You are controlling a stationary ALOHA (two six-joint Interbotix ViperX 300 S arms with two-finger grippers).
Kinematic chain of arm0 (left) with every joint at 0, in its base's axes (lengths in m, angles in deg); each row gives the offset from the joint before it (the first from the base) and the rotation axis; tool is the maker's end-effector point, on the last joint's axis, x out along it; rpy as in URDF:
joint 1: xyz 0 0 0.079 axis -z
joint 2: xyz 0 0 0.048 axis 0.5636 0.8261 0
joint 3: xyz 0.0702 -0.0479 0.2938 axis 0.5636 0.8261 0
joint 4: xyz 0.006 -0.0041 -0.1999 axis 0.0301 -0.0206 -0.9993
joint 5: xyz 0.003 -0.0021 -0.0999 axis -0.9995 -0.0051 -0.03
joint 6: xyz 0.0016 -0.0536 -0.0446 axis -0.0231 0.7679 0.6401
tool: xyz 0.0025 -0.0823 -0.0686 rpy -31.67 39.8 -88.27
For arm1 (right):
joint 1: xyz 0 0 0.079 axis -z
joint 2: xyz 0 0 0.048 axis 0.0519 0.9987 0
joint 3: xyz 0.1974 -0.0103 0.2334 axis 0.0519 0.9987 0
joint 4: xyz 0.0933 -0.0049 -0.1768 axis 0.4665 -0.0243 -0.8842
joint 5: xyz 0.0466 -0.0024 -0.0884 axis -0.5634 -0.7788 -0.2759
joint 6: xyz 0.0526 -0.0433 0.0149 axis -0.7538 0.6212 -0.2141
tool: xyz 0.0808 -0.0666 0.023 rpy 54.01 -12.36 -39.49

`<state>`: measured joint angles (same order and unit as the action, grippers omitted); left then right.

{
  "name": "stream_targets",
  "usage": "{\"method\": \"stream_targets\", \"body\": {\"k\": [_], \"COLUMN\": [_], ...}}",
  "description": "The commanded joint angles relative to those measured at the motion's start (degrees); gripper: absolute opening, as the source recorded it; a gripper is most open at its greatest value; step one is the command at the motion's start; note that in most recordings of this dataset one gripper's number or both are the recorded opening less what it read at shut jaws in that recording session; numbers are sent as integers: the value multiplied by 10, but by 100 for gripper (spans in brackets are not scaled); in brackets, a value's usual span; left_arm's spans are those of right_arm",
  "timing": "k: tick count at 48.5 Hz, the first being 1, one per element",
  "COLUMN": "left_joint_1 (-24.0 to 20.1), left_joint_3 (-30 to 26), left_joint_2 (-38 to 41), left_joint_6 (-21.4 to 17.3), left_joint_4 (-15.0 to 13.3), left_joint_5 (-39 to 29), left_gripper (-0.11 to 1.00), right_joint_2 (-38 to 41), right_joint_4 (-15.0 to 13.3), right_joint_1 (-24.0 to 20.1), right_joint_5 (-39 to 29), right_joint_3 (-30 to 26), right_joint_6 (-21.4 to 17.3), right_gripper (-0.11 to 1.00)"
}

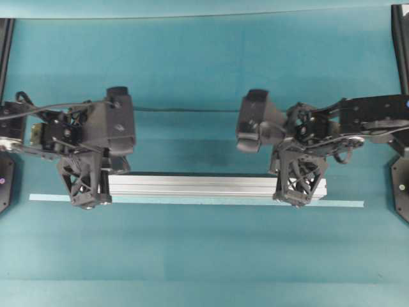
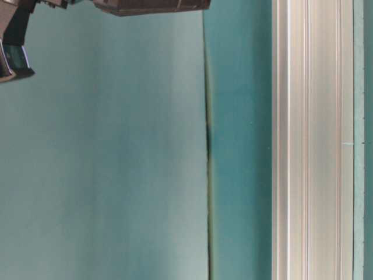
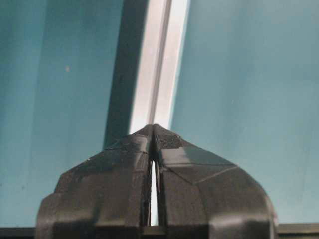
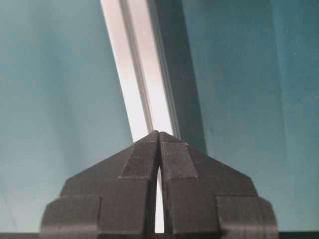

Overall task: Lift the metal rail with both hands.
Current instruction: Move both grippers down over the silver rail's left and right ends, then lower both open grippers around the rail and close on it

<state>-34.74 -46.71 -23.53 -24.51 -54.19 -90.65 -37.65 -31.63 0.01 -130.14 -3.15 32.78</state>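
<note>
- Two black grippers sit over the ends of the metal rail, which lies crosswise on the teal table.
- The left gripper covers the rail's left end; in its wrist view the fingertips meet, clenched, with the rail running away just beyond them.
- The right gripper covers the right end, its fingertips likewise pressed together above the rail.
- I cannot tell whether either one actually grips the rail.
- A thin pale strip lies along the rail's near edge, sticking out past both ends.
</note>
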Motion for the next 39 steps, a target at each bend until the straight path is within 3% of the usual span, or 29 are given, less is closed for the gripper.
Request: {"method": "stream_targets", "body": {"k": [1, 8, 13, 18, 22, 26, 29, 34, 39], "left_joint_1": [1, 3, 1, -2, 1, -2, -2, -3, -1], "left_joint_3": [-18, -21, -20, -17, -12, -11, -10, -7, -6], "left_joint_2": [5, 18, 20, 20, 20, 21, 25, 33, 40], "left_joint_6": [-9, -35, -36, -34, -35, -30, -25, -18, -17], "left_joint_4": [3, 3, 3, 3, 3, 3, 3, 1, 1], "left_joint_5": [-1, -1, 0, 8, 23, 28, 28, 31, 31], "left_gripper": [2, 11, 25, 47, 71, 91, 99, 99, 99], "right_joint_2": [9, 15, 16, 17, 18, 18, 18, 19, 21], "right_joint_4": [1, 3, 3, 8, 29, 58, 61, 54, 54], "right_joint_1": [-2, -5, -8, -11, -9, -2, 0, -2, 0], "right_joint_5": [-1, -1, 1, 7, 14, 21, 28, 40, 42], "right_joint_3": [-8, -8, -8, -6, -8, -9, -7, 1, 9], "right_joint_6": [26, 54, 71, 83, 84, 85, 81, 82, 83], "right_gripper": [2, 2, 2, 2, 6, 21, 37, 70, 91]}}
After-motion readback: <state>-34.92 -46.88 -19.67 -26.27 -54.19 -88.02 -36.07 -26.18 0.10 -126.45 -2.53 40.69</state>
